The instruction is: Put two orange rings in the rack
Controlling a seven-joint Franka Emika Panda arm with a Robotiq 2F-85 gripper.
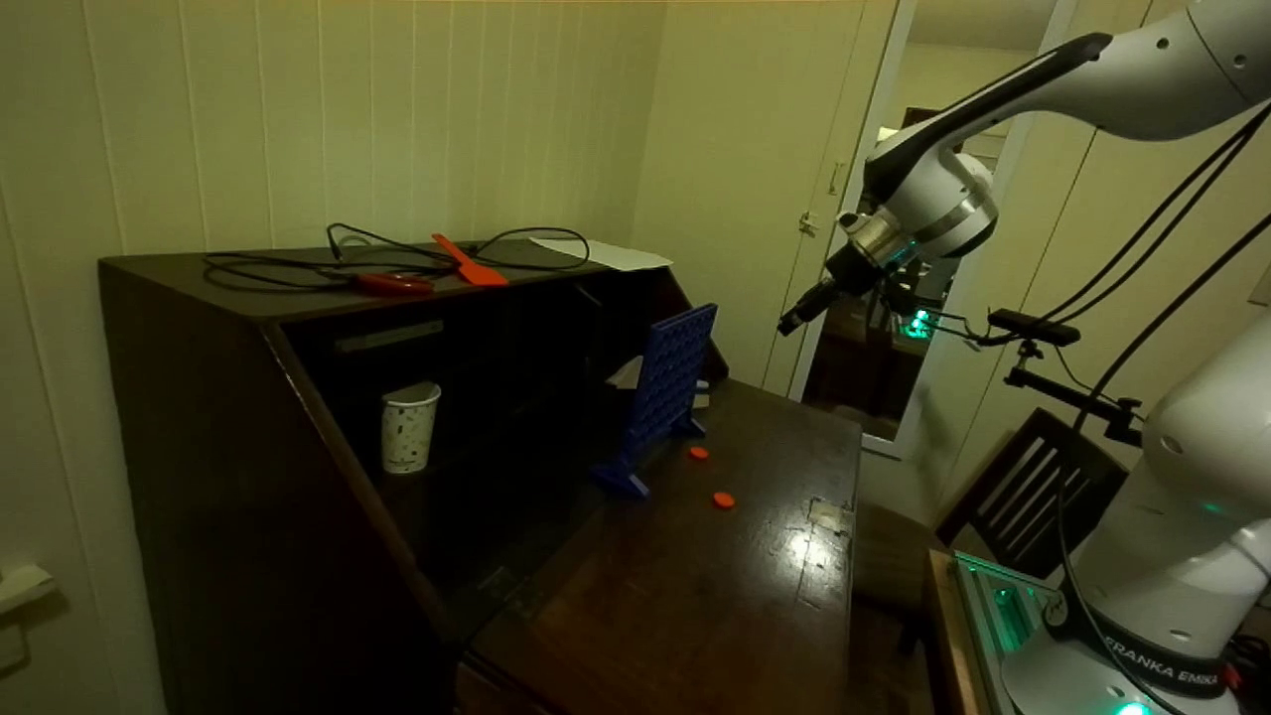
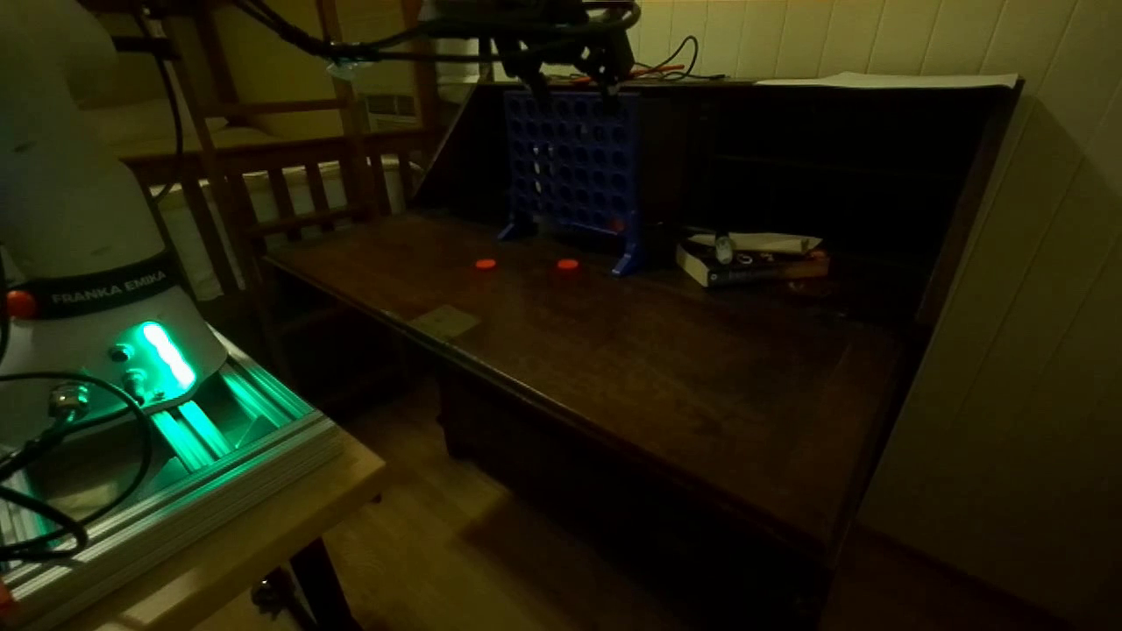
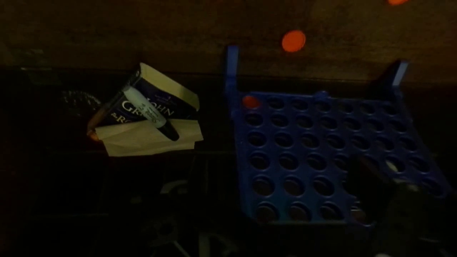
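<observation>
The rack is a dark blue upright frame with rows of round holes, standing on the desk in both exterior views [image 1: 671,377] [image 2: 574,162] and in the wrist view [image 3: 296,150]. An orange ring [image 1: 698,453] [image 2: 568,265] [image 3: 294,41] lies flat on the desk in front of it. Another orange ring [image 1: 724,500] [image 2: 486,264] [image 3: 397,1] lies farther out. A third orange disc [image 2: 618,224] [image 3: 251,102] sits inside the rack's bottom row at one end. My gripper [image 1: 791,324] [image 2: 574,89] is raised, in front of the rack in an exterior view, fingers apart and nothing seen between them.
A book [image 2: 754,265] [image 3: 157,96] with paper and a marker [image 2: 723,248] [image 3: 150,110] lies beside the rack. A paper cup [image 1: 409,429] stands in the desk. On the desk top are cables, an orange spatula [image 1: 471,264], a red-handled thing [image 1: 393,285] and paper [image 1: 606,254].
</observation>
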